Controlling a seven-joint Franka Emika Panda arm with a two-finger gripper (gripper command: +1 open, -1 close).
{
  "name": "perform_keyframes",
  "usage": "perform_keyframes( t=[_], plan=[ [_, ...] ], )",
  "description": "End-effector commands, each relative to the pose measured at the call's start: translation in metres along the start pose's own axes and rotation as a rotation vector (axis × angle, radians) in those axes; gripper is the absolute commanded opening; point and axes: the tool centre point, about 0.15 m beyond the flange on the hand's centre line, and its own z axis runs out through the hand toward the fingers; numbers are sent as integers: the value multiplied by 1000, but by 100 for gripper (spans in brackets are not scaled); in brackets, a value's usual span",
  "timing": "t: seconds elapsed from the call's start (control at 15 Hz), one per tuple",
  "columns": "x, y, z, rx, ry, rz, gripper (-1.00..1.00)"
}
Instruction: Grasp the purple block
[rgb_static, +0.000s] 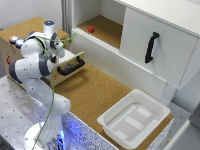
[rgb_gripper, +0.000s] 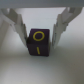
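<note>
One small purple cube with yellow markings (rgb_gripper: 38, 43) sits between the spread fingers of the gripper (rgb_gripper: 40, 31), inside the open wooden drawer (rgb_static: 71, 65). Approach step; next, close squarely.

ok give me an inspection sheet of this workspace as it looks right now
Surface: cork counter, bare in the middle.
Job's things: purple block with yellow marking, between the fingers in the wrist view; not visible in the exterior view.
Clutter: white bin, empty, on the counter; small red object on the shelf.
Gripper: open, fingers either side of the block; contact unclear.
Cables: green cable along the arm.
Surroundings: open drawer with black handle; cabinet door, slid right, left side open.
</note>
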Motion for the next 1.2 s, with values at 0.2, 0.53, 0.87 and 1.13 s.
perform_keyframes(
  t=[0.2, 0.53, 0.87, 1.13],
  plan=[
    [12, 36, -67, 52, 128, 32, -100],
    [12, 101, -132, 80, 245, 89, -100],
    [-3, 185, -163, 5, 298, 183, -100],
    [-19, 257, -138, -25, 214, 241, -100]
  ],
)
